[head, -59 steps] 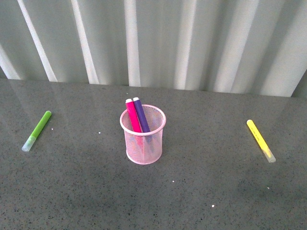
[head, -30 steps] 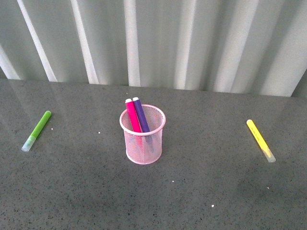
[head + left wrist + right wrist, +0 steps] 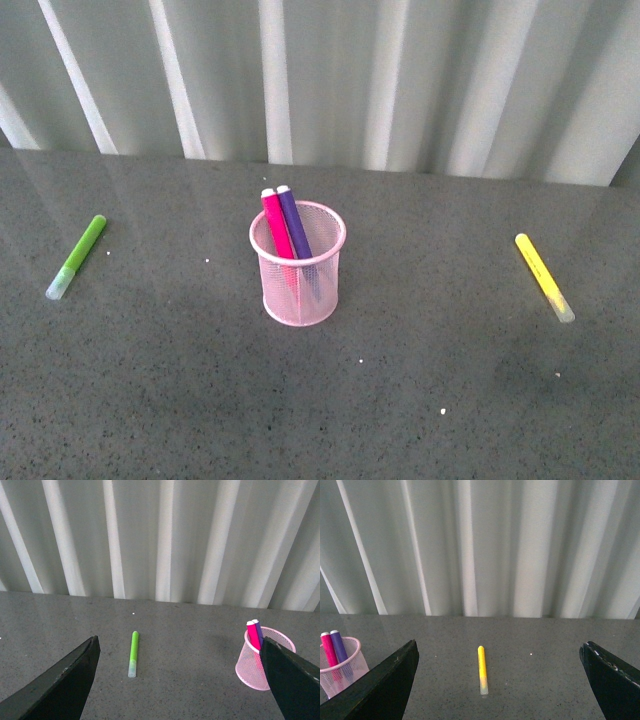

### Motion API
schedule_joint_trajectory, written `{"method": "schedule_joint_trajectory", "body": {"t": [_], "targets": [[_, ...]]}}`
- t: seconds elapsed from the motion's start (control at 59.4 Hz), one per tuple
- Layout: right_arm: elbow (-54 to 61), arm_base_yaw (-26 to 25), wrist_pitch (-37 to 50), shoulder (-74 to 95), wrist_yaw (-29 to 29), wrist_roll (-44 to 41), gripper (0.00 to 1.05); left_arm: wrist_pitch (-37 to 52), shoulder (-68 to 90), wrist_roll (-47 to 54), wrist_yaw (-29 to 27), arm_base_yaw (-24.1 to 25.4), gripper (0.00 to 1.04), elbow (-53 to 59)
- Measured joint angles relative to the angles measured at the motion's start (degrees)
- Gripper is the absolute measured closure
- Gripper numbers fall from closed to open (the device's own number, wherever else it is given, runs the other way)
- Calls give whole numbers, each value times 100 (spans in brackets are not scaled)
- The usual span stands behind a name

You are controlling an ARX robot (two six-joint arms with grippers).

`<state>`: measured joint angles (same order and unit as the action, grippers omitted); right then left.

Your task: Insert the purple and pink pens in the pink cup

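In the front view you see the pink cup (image 3: pixel 298 263) standing upright near the middle of the grey worktop (image 3: pixel 400 400). The pink pen (image 3: pixel 275 223) and the purple pen (image 3: pixel 293 221) are both inside it, side by side and touching, and they lean toward the far left rim. Neither arm shows in this view.

The wrist views give you what the front view does not. In the left wrist view the left hand (image 3: pixel 180 680) is released: its two dark fingers (image 3: pixel 60 685) stand wide apart with nothing between them. Between them, farther off, you see the green marker (image 3: pixel 133 654) lying flat, and the cup (image 3: pixel 262 659) is partly hidden by one finger. In the right wrist view the right hand (image 3: pixel 500 680) is also spread wide and holds nothing. The yellow marker (image 3: pixel 482 670) lies flat on the worktop beyond it, and the cup (image 3: pixel 342 667) shows at one side of the picture.

For room to move: the green marker (image 3: pixel 77 257) lies well apart to the left of the cup and the yellow marker (image 3: pixel 543 276) well apart to the right. The near part of the worktop is bare, with only small white specks. At the far edge the worktop meets a pale curtain (image 3: pixel 400 80).
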<state>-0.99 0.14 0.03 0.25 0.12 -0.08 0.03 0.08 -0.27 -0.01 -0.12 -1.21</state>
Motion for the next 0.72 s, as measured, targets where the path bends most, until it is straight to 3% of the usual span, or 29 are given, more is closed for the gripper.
{"method": "schedule_joint_trajectory", "body": {"t": [0.724], "targets": [[0,0,0,0,-2,2,7,0,0,0,0,0,7,0]]}}
